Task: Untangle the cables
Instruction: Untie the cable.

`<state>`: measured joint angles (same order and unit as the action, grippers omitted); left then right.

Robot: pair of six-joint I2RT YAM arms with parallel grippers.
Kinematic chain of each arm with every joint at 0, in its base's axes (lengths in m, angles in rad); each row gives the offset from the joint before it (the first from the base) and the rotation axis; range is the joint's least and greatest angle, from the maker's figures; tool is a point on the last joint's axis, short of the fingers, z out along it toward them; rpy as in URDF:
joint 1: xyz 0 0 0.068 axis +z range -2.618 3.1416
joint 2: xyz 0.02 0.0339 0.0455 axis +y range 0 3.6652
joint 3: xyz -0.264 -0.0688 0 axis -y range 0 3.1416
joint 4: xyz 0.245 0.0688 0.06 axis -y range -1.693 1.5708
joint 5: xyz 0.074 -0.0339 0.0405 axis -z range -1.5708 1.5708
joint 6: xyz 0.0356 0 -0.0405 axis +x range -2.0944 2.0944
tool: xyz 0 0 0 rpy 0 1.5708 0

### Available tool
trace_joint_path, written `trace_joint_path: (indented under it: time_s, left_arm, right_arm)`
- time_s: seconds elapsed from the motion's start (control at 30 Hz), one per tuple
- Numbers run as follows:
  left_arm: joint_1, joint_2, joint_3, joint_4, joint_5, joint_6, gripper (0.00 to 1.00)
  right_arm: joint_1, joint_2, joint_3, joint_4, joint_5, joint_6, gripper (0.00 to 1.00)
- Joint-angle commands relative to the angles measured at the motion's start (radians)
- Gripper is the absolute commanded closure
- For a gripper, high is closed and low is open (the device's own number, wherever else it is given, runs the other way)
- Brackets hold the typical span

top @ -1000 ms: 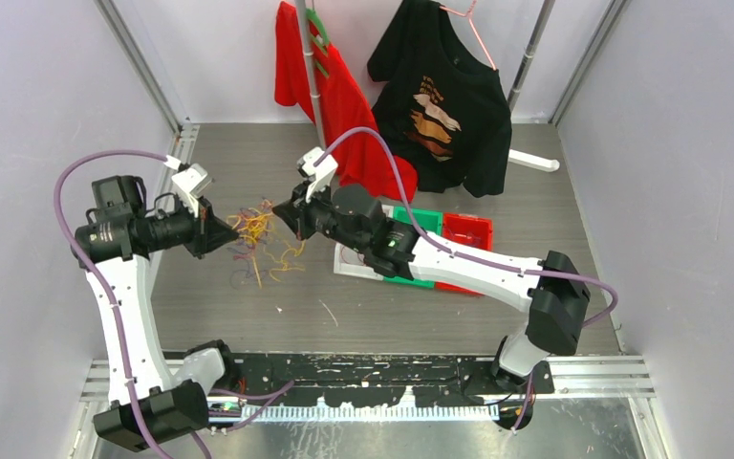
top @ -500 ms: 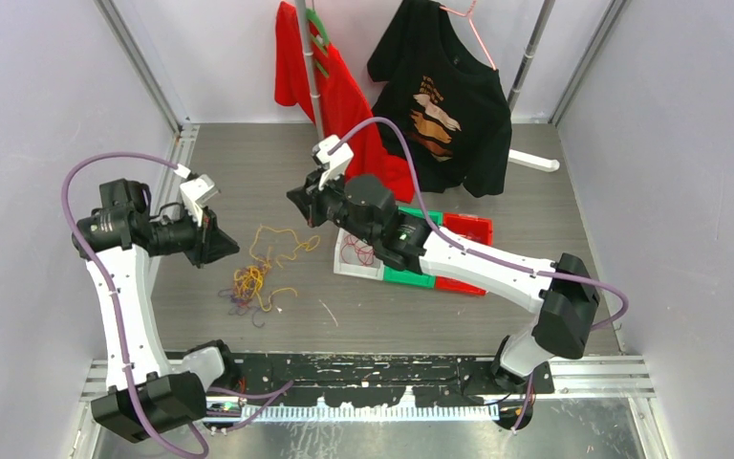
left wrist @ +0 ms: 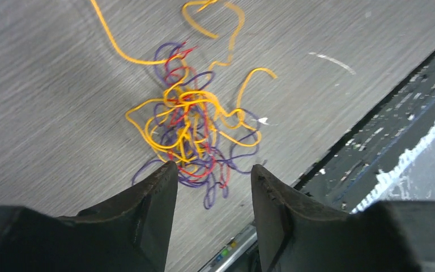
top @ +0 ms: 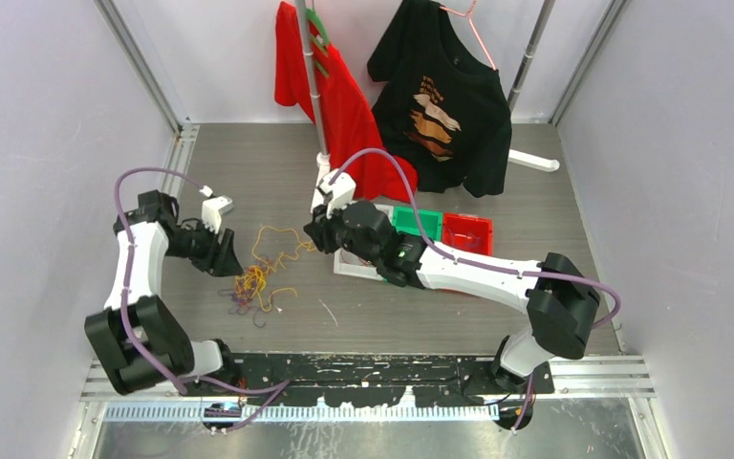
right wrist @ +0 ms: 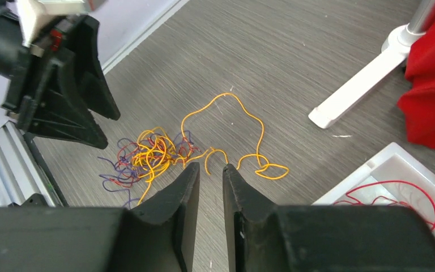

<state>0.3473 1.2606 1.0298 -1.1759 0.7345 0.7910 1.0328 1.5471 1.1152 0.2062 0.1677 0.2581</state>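
We see the left gripper released, empty over the cables; right gripper barely parted, holding nothing, near the white tray.

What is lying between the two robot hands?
The cables lie there, a yellow, red and purple tangle between the left gripper and the right gripper. Top view shows it.

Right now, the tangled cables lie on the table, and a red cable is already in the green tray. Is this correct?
Not quite: the red cable lies in the white tray, not the green one, as the right wrist view shows. The tangled cables do lie on the table.
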Motion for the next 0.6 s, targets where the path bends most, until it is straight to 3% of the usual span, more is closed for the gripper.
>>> trace_joint_path:
  time_s: [0.0, 0.07, 0.17, 0.3, 0.57]
  left_arm:
    - [-0.03, 0.062, -0.061, 0.182, -0.099, -0.014, 0.47]
    - [-0.046, 0.08, -0.09, 0.252, -0.123, -0.03, 0.45]
    - [-0.069, 0.116, -0.105, 0.34, -0.151, -0.066, 0.34]
    - [-0.088, 0.194, -0.093, 0.42, -0.184, -0.073, 0.33]
    - [-0.096, 0.317, -0.062, 0.374, -0.113, -0.039, 0.54]
  right_arm:
    - [0.004, -0.016, -0.031, 0.105, 0.036, 0.015, 0.7]
    - [0.004, -0.015, -0.046, 0.118, 0.035, 0.02, 0.67]
    - [0.004, -0.012, -0.066, 0.139, 0.036, 0.038, 0.64]
    - [0.006, -0.012, -0.091, 0.163, 0.029, 0.065, 0.64]
    - [0.013, -0.01, -0.109, 0.183, 0.028, 0.092, 0.72]
